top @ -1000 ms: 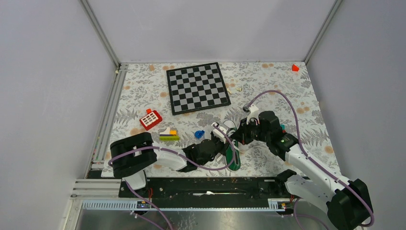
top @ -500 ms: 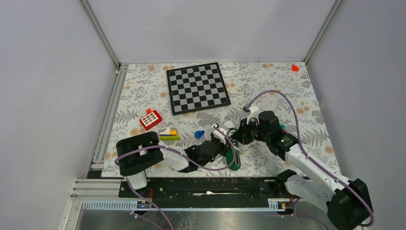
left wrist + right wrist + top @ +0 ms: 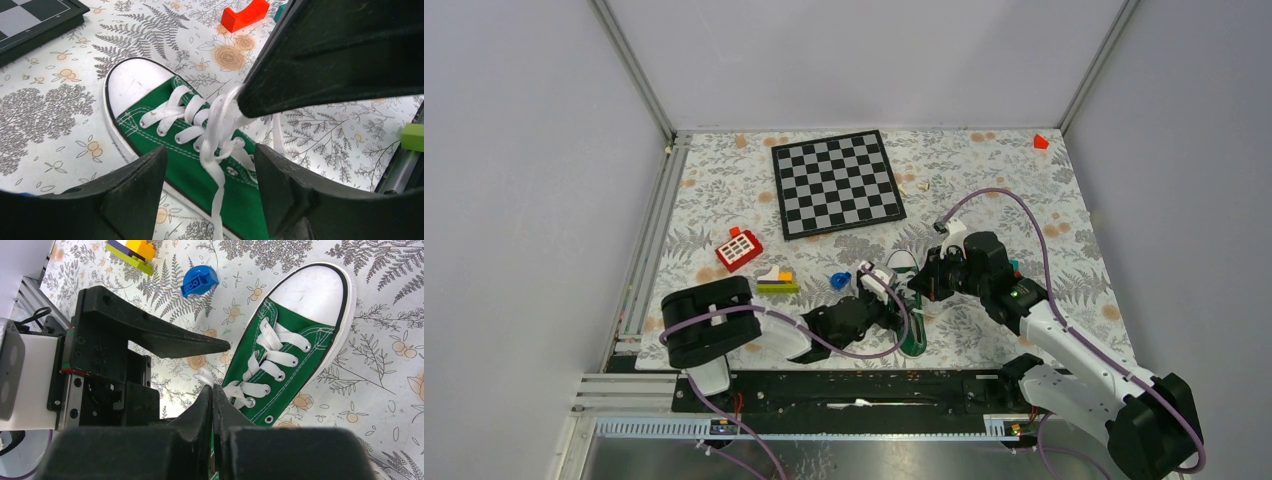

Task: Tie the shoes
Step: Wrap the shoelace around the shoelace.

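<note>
Spreading now, left gripper (image 3: 207,165) is freeing the lace (image 3: 216,120); we are keeping right gripper (image 3: 212,390) pinching it taut.

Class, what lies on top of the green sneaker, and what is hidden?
White laces cross the eyelets of the green sneaker; one strand runs up to the right pincer, shut on it. The heel end is covered by that pincer in its wrist view.
</note>
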Tool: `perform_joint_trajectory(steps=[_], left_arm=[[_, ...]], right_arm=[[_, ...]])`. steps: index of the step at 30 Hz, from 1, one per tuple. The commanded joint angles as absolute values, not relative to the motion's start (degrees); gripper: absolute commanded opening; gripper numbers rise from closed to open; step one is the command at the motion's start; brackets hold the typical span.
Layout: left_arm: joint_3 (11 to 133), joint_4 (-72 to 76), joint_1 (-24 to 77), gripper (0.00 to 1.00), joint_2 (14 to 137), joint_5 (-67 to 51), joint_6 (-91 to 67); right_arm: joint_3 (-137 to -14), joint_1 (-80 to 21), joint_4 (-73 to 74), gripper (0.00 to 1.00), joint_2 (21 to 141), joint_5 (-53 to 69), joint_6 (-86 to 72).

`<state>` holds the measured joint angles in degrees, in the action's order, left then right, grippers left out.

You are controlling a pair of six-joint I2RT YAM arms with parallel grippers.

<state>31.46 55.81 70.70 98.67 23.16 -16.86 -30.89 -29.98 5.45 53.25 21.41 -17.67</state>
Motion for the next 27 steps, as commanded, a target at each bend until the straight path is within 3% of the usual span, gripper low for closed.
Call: perform_joint_trajectory(steps=[1,9,14,19,27], left_arm=[[29.15,58.00,70.79,0.70,94.12,24.14,-17.92],[26.65,54.40,72.22,0.68,87.61,28.74,-20.34],[26.14,53.15,72.42,0.47,86.71,29.43,-23.53],[26.73,53.13,72.42,0.02,87.97,31.67,-23.46],[32.29,50.37,72.42,0.00,92.37,29.84,-21.01]], right_arm=[[-31.73,-29.62,4.84,0.00,52.56,20.08,-18.11],[-31.77,-29.53,4.07,0.00,53.30,20.67,-18.01],[-32.14,-29.53,3.47,0.00,54.13,21.19,-18.11],[-32.22,-29.51,3.16,0.00,54.08,21.51,-18.19],[-32.49,-29.44,3.29,0.00,54.17,21.70,-18.02]])
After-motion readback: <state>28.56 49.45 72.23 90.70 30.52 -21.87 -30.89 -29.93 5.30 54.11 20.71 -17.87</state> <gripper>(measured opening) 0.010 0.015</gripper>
